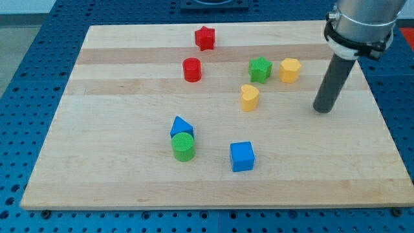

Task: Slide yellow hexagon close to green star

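Note:
The yellow hexagon [290,70] stands at the view's upper right, just right of the green star [260,69], with a small gap between them. My tip [322,110] rests on the board to the lower right of the yellow hexagon, about a block's width away from it. The rod rises up and to the right out of the view's top.
A yellow heart-shaped block [250,97] lies below the green star. A red star [205,38] and a red cylinder [191,69] stand at the upper middle. A blue triangle [181,126], a green cylinder [184,147] and a blue cube [242,156] stand lower down on the wooden board [97,129].

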Robot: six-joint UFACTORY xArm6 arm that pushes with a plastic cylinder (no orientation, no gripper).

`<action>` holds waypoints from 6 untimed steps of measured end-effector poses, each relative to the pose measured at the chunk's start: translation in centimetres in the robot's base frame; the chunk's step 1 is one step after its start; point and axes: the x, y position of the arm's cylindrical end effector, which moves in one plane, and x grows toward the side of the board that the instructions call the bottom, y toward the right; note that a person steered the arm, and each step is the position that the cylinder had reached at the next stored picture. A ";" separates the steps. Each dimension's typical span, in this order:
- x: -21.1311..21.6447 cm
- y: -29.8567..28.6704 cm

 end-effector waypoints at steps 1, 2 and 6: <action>-2.6 0.0; -5.5 0.0; -9.6 -0.2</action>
